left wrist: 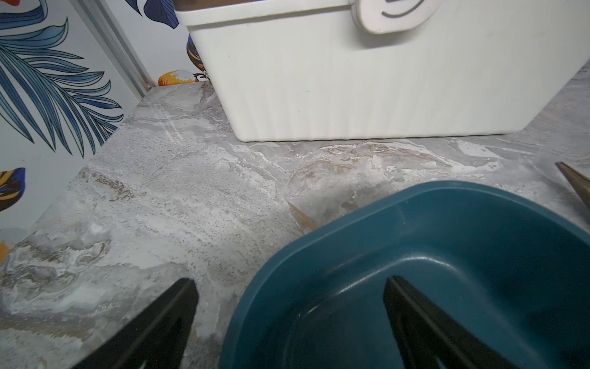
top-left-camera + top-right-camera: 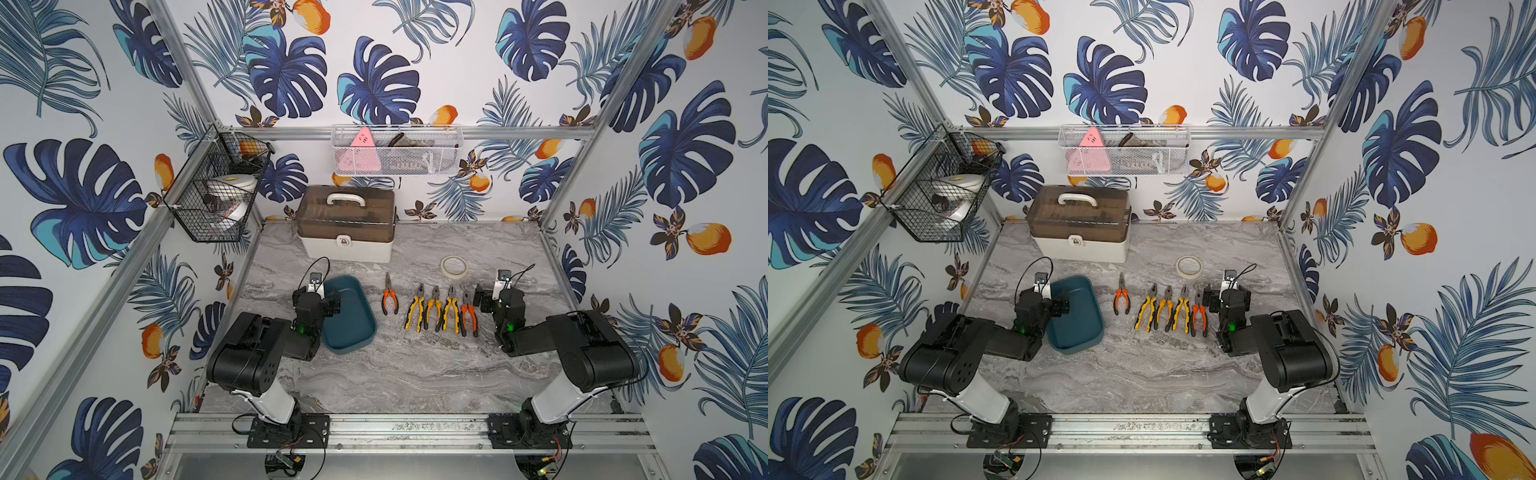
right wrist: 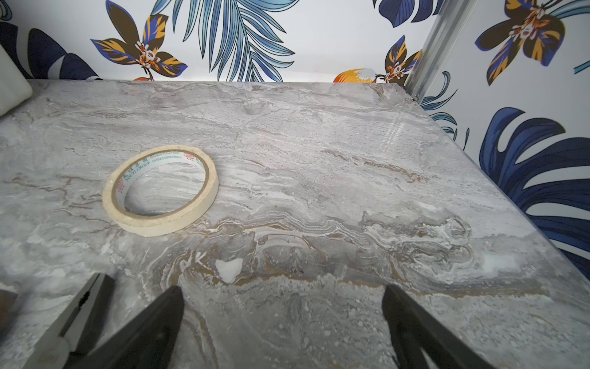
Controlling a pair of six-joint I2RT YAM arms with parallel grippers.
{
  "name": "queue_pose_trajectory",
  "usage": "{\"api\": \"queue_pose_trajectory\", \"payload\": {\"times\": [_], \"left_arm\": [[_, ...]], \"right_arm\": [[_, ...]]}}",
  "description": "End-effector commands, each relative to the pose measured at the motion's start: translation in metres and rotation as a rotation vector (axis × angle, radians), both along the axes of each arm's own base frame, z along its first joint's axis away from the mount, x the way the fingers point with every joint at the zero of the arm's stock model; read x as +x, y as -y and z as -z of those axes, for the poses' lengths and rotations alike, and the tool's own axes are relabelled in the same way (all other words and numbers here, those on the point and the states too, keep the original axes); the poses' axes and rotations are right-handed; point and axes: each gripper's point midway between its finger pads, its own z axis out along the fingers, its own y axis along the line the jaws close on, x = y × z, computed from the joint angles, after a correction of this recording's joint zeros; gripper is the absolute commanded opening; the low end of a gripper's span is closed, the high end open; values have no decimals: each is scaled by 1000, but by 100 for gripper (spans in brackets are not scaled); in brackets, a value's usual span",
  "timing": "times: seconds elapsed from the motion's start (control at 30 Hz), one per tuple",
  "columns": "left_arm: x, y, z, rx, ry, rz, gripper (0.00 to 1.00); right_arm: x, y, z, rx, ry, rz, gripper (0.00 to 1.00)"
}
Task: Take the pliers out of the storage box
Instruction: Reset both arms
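Room: we are seeing open table [image 2: 407, 374] across the near side; white case [image 2: 347, 232] at the far edge.
Count: five pliers [image 2: 451, 297] are lying right of one storage box [image 2: 353, 328]; one tape roll [image 2: 454, 266].
Left gripper [image 1: 289, 280]: standing wide apart, straddling the box's left rim, holding nothing.
Right gripper [image 3: 282, 287]: standing wide apart over table beside the pliers, holding nothing.
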Motion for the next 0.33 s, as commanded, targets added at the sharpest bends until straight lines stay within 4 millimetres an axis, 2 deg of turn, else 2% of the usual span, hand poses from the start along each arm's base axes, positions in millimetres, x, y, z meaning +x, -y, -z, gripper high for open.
{"api": "queue_pose_trajectory", "payload": {"times": [0.0,0.3], "left_arm": [[2,1,-5,-15,18,0,99],[3,1,-5,-18,18,3,99]], "right_arm": [[0,0,2,8,-11,0,100],[1,3,0,19,-4,-3,100]]}}
